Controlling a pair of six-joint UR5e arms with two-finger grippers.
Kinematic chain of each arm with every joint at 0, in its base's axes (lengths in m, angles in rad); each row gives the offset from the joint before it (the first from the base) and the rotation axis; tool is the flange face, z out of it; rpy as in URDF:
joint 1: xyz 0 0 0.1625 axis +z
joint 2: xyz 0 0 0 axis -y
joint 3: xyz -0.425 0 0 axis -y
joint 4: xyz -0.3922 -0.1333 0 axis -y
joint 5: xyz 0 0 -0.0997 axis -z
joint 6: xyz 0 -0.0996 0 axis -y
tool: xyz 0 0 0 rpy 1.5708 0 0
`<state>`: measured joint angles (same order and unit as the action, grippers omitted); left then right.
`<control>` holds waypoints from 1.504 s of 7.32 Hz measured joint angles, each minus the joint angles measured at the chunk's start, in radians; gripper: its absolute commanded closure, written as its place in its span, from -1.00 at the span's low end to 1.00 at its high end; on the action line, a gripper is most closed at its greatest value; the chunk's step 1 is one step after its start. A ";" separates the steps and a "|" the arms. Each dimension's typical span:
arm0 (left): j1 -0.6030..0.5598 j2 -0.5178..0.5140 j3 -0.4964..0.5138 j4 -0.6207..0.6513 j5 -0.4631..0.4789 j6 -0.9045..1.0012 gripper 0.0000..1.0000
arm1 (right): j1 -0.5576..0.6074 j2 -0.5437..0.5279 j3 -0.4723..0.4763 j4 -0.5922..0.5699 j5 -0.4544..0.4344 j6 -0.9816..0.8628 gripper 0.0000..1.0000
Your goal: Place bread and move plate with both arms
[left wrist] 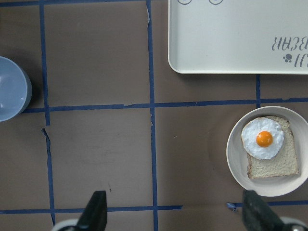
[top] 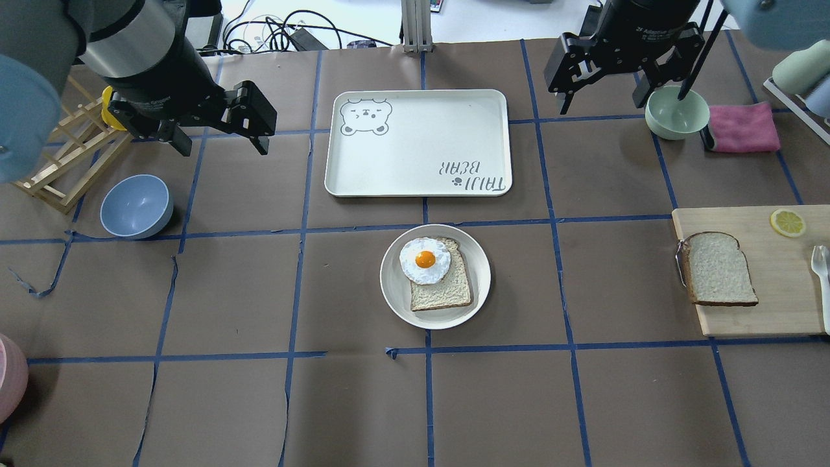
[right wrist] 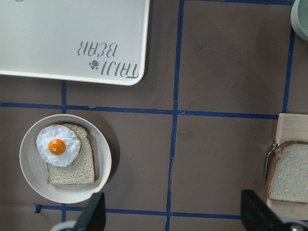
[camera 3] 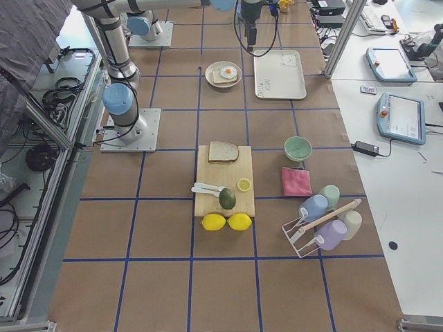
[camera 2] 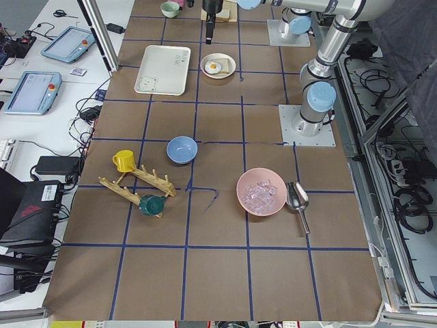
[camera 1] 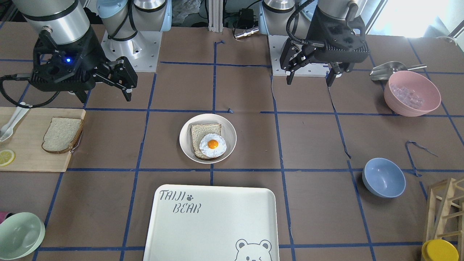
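Brown paper gridded with blue tape covers the table (top: 227, 292) that both of my arms reach over. At its middle sits the round off-white plate (top: 395, 305), holding a slice of bread (top: 447, 292) topped with a white fried egg with an orange yolk (top: 425, 261). The plain slice of pale speckled bread with a thin brown crust (top: 718, 268) lies flat on the light wooden cutting board (top: 746, 321) on my right side, well apart from the plate. A thin lemon slice (top: 788, 222) and a white plastic utensil (top: 822, 272) share that board. Beyond the plate, just across a tape line, rests the big rectangular cream tray printed with a bear (top: 421, 162). My left gripper (top: 220, 139) hangs in the air with its fingers spread wide and nothing between them, up above the table near the blue bowl (top: 136, 206). My right gripper (top: 600, 104) is likewise spread wide and holds nothing; from overhead it shows just beside the pale green bowl (top: 674, 113), with a folded pink cloth (top: 742, 126) next to that bowl. Neither gripper touches the bread or the plate.
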<state>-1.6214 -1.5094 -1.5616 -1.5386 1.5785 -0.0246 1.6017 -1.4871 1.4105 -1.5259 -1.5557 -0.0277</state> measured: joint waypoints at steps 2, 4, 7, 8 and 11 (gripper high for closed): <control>0.000 0.000 0.000 0.000 0.000 0.000 -1.00 | 0.000 0.003 -0.007 -0.008 -0.005 -0.002 -1.00; 0.000 0.000 0.000 0.000 0.000 0.000 -1.00 | -0.005 0.009 -0.017 -0.015 -0.010 -0.001 -1.00; 0.000 0.000 0.000 0.000 0.000 0.000 -1.00 | -0.003 0.010 -0.011 -0.004 -0.058 -0.001 -1.00; 0.000 0.000 0.000 0.000 0.000 0.000 -1.00 | -0.002 0.010 -0.011 -0.001 -0.076 -0.001 -1.00; -0.001 0.000 0.000 0.000 -0.001 0.000 -1.00 | -0.001 0.011 -0.007 0.002 -0.088 0.000 -1.00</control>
<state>-1.6227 -1.5094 -1.5616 -1.5386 1.5771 -0.0246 1.6011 -1.4763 1.4038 -1.5235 -1.6434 -0.0278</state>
